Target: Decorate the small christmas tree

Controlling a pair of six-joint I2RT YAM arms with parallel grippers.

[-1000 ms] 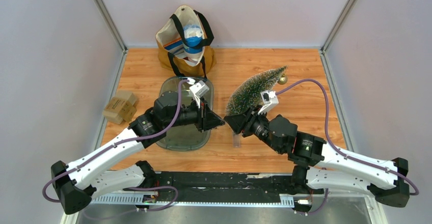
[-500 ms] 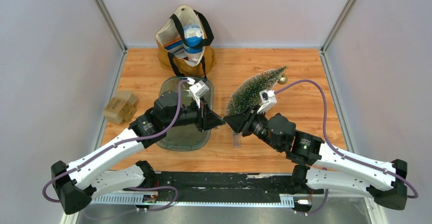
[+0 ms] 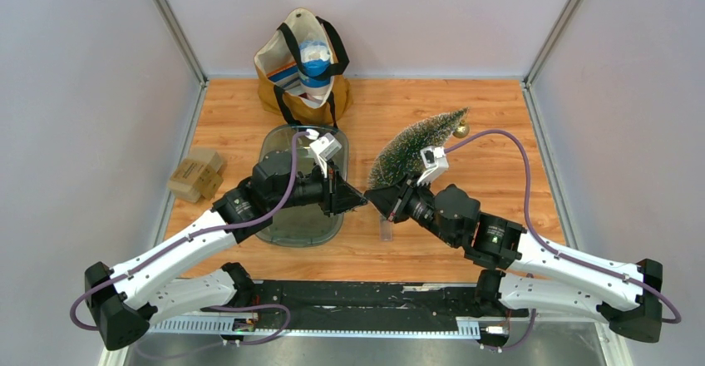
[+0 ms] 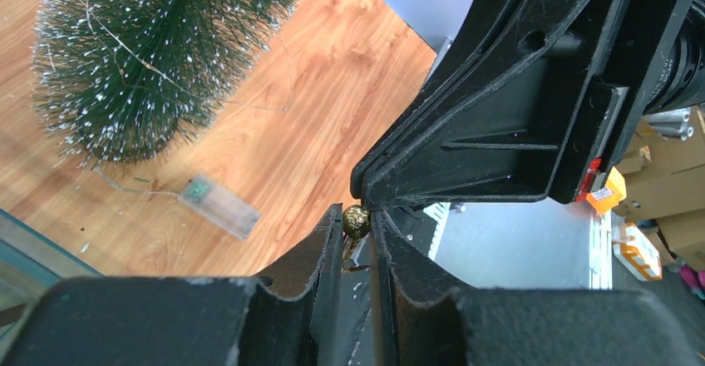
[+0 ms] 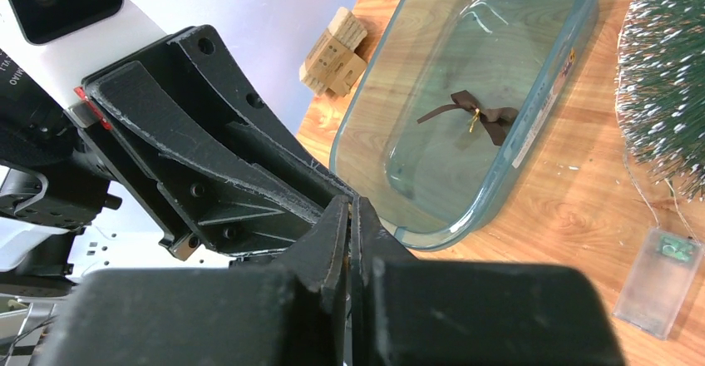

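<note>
Right pincer (image 5: 351, 208) now shut, previously ajar

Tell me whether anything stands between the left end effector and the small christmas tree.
Nothing visible does. Bare table lies between the left end effector, gripping a gold bauble, and the small christmas tree; the right end effector meets it from the side.

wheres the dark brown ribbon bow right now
In the right wrist view, the dark brown ribbon bow lies inside the clear tray, left of the frosted green tree.
</note>
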